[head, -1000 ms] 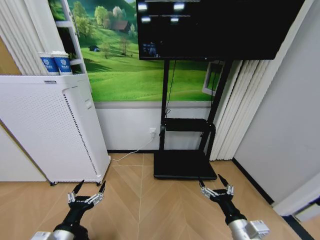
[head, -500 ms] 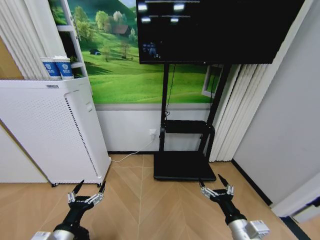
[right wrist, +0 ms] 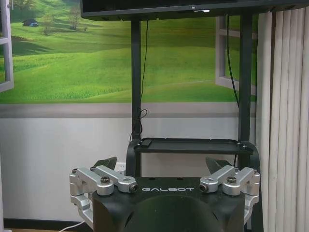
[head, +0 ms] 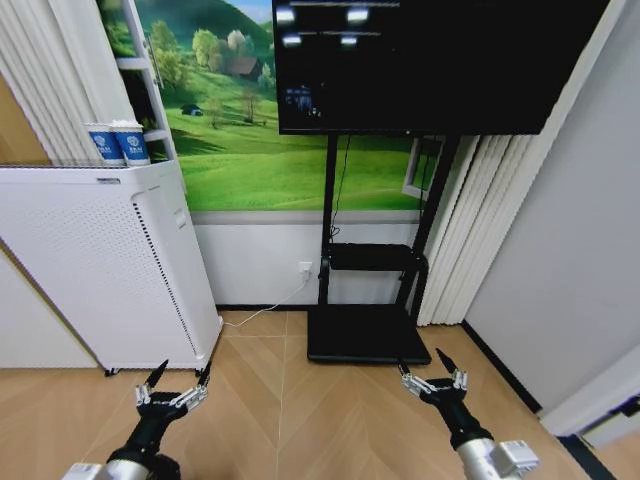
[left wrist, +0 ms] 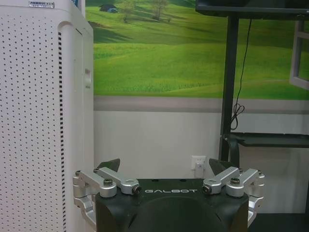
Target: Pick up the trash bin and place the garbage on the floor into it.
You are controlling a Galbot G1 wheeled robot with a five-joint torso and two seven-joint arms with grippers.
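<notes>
The trash bin and the garbage are out of view. The floor, light herringbone wood, stretches ahead to the wall. My left gripper hangs low at the left, open with nothing between its fingers; in the left wrist view the left gripper points at the wall beside the white appliance. My right gripper hangs low at the right, also open and holding nothing. In the right wrist view the right gripper faces the black stand.
A tall white perforated appliance stands at the left with two paper cups on top. A black TV stand with a dark screen stands against the wall ahead. A white cable runs along the floor. A grey wall closes the right.
The whole picture has slid down a little, so the camera has moved. Both grippers keep their places and stay open.
</notes>
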